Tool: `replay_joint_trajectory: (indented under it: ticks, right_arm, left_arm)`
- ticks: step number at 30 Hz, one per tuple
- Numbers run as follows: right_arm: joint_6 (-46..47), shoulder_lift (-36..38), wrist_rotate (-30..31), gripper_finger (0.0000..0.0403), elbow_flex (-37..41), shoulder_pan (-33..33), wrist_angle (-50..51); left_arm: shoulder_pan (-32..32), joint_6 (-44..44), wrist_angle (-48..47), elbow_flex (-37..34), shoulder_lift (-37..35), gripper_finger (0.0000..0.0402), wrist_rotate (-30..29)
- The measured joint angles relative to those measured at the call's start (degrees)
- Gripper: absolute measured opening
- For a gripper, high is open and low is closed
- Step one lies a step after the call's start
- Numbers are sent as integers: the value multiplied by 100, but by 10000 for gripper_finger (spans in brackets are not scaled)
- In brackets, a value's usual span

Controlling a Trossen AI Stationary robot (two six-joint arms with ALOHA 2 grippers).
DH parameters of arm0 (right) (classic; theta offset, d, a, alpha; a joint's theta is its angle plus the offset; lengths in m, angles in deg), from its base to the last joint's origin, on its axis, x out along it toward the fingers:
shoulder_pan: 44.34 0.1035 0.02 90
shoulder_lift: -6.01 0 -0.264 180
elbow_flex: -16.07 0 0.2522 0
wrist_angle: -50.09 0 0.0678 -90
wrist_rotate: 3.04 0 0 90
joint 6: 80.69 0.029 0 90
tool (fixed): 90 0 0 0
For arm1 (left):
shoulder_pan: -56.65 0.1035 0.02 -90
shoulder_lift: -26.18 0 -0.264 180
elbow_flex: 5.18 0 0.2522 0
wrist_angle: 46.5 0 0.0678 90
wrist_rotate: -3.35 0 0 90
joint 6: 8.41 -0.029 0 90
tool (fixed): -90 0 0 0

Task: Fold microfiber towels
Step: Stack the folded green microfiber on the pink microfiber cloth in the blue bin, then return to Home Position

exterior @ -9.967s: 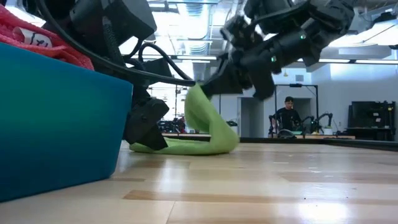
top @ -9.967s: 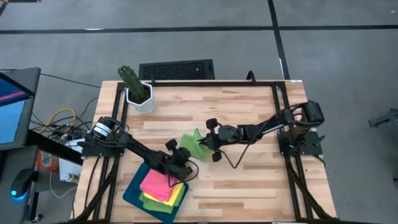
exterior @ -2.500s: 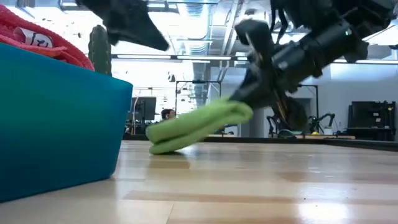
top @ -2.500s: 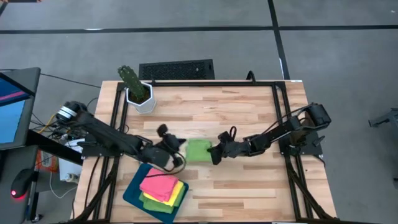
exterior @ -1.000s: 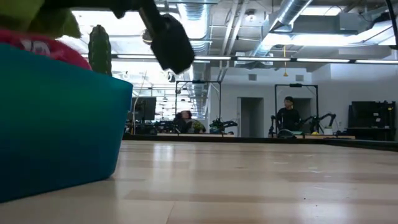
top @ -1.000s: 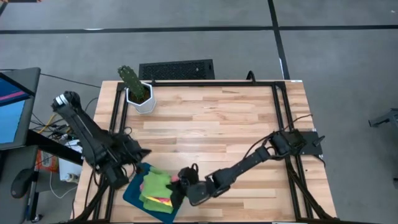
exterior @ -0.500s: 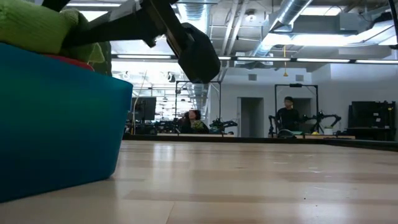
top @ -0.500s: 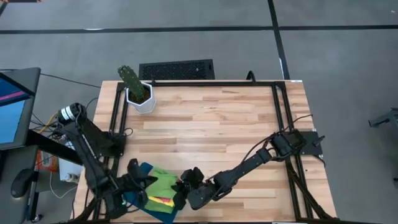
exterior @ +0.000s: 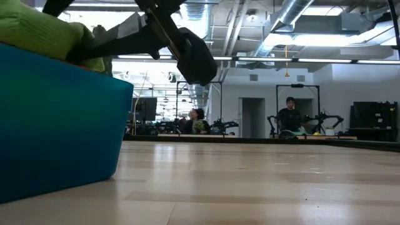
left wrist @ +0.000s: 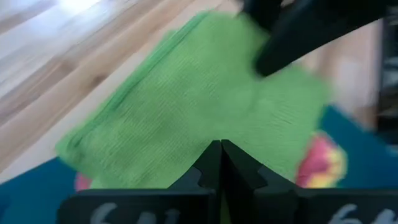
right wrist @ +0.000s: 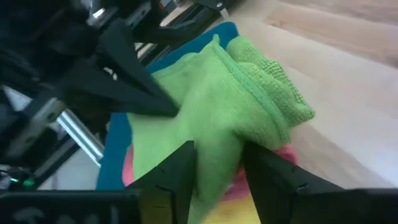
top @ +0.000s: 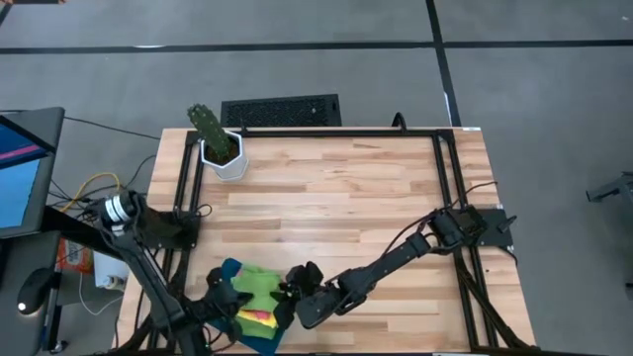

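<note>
A folded lime green towel (top: 255, 282) lies on top of a stack of towels in the dark teal tray (top: 252, 341) at the table's near left. Pink and yellow towels (top: 259, 318) show beneath it. My left gripper (top: 226, 297) is shut and comes at the green towel (left wrist: 186, 106) from the table's left. My right gripper (top: 290, 289) reaches in from the right. It stands open, and the towel's folded edge (right wrist: 249, 118) runs between its fingers. In the low view the green towel (exterior: 37, 31) rises above the tray's wall (exterior: 62, 125). My left gripper sets its shut fingertips (right wrist: 171, 107) on the green towel's upper face, on the towel's left side, slanting down from the table's left. The towel lies flat on the stack under them. My right gripper has a finger (right wrist: 180, 171) on either side of the towel's folded edge. I cannot tell whether they touch it.
A cactus in a white pot (top: 216, 143) stands at the far left corner. Bare wooden tabletop (top: 376, 198) spreads to the right of the tray. A screen (top: 20, 168) stands off the table's left. People (exterior: 289, 115) sit in the room behind.
My left arm has swung toward the table's near edge. Its shut gripper has come up from beside the tray's far right corner onto the green towel. The towel has gone from the middle of the table onto the stack in the tray, and my right gripper has moved toward the table's near edge.
</note>
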State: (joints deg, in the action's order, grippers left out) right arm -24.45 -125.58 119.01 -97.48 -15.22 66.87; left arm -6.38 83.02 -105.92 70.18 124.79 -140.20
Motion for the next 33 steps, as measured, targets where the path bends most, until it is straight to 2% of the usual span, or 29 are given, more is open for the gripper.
replay_joint_trajectory:
  ticks: [4, 8, 11, 13, 15, 20, 24, 28, 33]
  right_arm:
    - [-146, 173, 4, 165, 3, -3, 364]
    - [-145, 394, 70, 162, 2, 61, 872]
    - [-643, 482, 761, 157, 7, 247, 667]
    - [-1156, 504, 1387, 153, 0, 395, 150]
    - [-1768, 415, 1741, 147, -10, 482, -483]
    - [-2626, -111, 1360, 125, 0, 335, -1755]
    - [-2905, -398, 1196, 108, 2, 163, -2280]
    - [-2900, -466, 909, 96, 2, 110, -2241]
    - [-2364, -463, 835, 82, 0, 164, -1306]
  left_arm:
    - [-18, 639, -530, 0, 226, 0, 343]
    - [-41, 683, -594, 4, 252, 0, 365]
    - [-38, 656, -581, 4, 255, 0, 352]
    - [-36, 656, -546, 4, 255, 0, 315]
    - [-38, 655, -493, 4, 255, 0, 227]
    - [-27, 546, -357, 4, 255, 0, 182]
    - [-25, 523, -276, 4, 255, 0, 188]
    - [-25, 518, -278, 4, 255, 0, 209]
    - [-25, 482, -274, 4, 255, 0, 218]
